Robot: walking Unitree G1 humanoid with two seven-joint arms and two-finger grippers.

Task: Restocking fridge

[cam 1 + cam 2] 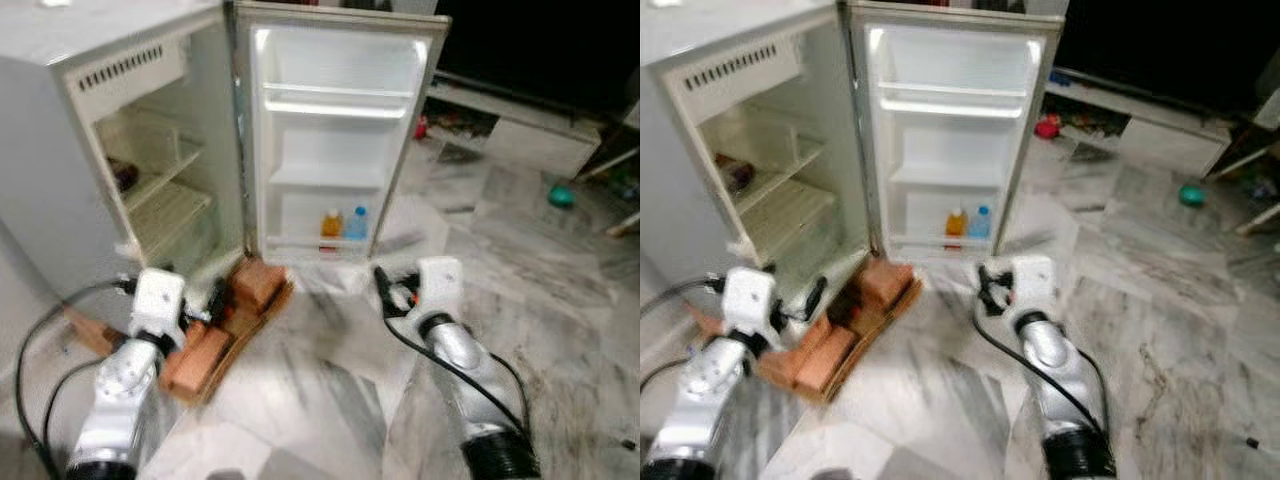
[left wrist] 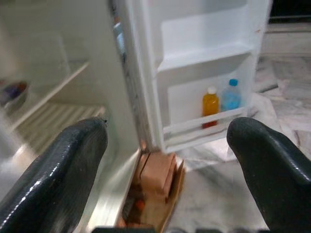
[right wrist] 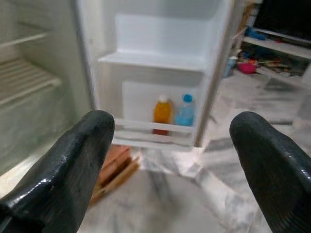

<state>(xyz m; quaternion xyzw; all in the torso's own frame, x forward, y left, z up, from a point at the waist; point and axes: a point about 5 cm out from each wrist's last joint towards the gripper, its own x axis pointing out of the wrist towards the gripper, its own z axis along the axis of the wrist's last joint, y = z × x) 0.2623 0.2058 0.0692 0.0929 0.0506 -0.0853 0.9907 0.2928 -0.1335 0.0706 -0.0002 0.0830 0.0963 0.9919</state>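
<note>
Nearest, left tool (image 1: 215,300) and right tool (image 1: 382,290), both spread wide and empty, above marble floor (image 1: 330,400). Beyond, bricks (image 1: 255,285) propping the open fridge (image 1: 150,150). Farthest, orange bottle (image 1: 331,223) and blue bottle (image 1: 357,221) standing in the bottom door shelf (nothing carried). Probably between items; next, fetching more stock.

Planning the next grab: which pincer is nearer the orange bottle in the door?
Right. The right pincer is just below the orange bottle; the left pincer sits farther off by the bricks.
</note>
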